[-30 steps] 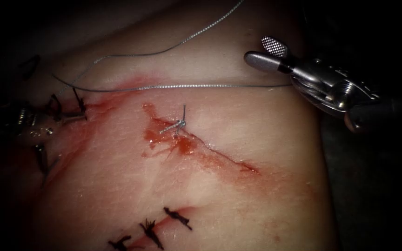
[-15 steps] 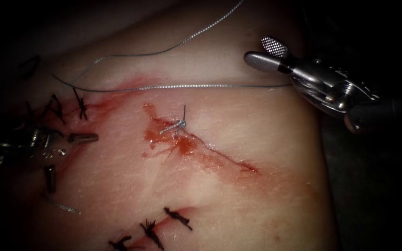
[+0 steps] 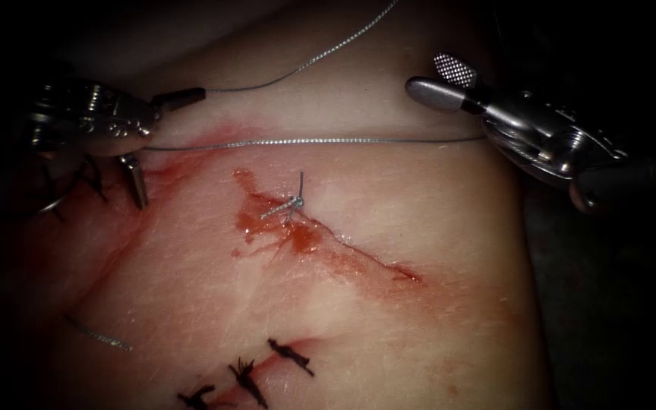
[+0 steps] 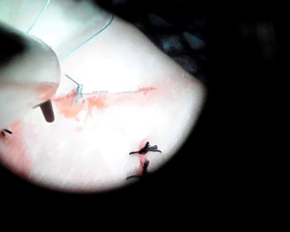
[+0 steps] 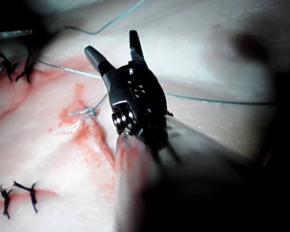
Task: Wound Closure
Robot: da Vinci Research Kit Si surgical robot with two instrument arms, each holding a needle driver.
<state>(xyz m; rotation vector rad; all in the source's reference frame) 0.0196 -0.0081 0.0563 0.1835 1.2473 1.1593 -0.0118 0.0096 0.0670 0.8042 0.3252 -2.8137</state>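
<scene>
Scanning left to right we find the left tool above the tissue, jaws spread wide and holding nothing, the thread stretched across, a knotted stitch on the cut, the right tool, jaws apart, empty, needle not made out.

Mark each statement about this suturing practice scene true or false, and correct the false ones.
1. The right tool has open jaws and holds nothing. True.
2. The left tool grips the needle. False: its jaws are spread wide and empty. A thin grey sliver, perhaps the needle, lies on the tissue left of the cut.
3. A knot sits on the cut. True.
4. No thread crosses the tissue. False: thread runs across above the cut.
</scene>
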